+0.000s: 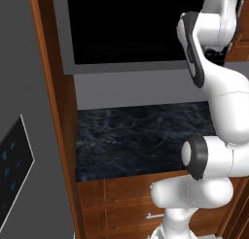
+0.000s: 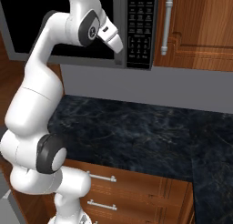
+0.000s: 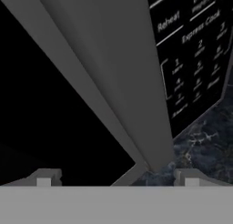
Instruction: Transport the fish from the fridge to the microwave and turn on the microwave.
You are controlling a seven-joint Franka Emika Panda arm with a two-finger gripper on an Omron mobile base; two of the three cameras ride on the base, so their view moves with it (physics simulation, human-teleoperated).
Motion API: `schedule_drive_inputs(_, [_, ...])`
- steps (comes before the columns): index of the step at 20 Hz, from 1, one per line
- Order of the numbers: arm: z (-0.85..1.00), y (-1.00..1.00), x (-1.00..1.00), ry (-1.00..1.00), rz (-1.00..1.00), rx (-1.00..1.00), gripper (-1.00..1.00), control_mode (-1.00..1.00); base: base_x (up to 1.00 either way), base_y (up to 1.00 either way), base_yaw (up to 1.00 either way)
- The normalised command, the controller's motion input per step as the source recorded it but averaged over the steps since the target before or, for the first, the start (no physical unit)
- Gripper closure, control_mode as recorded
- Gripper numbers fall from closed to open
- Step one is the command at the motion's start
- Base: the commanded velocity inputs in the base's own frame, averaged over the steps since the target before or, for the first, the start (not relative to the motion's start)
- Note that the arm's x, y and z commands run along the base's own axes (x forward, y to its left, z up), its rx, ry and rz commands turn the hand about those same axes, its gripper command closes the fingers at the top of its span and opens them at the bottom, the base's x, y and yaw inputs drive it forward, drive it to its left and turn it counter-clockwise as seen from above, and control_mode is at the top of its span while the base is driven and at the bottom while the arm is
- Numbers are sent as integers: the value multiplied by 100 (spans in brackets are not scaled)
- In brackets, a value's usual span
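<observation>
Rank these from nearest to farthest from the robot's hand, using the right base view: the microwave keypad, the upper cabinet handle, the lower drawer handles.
1. The microwave keypad, just right of the hand.
2. The upper cabinet handle, further right, past the keypad.
3. The lower drawer handles, far below, under the dark counter.

My arm rises from the base, folds back at the dark elbow joint and reaches up high, wrist angled forward and downward. My end effector (image 3: pixel 117 177) has its two fingertips (image 3: pixel 44 178) set well apart, nothing between them.
</observation>
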Motion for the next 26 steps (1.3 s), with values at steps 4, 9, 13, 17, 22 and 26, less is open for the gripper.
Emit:
schedule_drive_inputs(4, [-20, 0, 0, -2, 2, 2, -100, -100, 0, 0, 0])
schedule_drive_inputs(9, [-18, -1, 0, -8, 3, 3, -100, -100, 0, 0, 0])
schedule_drive_inputs(13, [-1, -21, 0, -6, 4, 3, -100, -100, 0, 0, 0])
schedule_drive_inputs(17, [0, -25, -6, -4, 4, 3, -100, -100, 0, 0, 0])
schedule_drive_inputs(22, [0, -14, -25, -10, 6, 3, -100, -100, 0, 0, 0])
schedule_drive_inputs(26, [0, -4, -33, -15, 8, 5, -100, -100, 0, 0, 0])
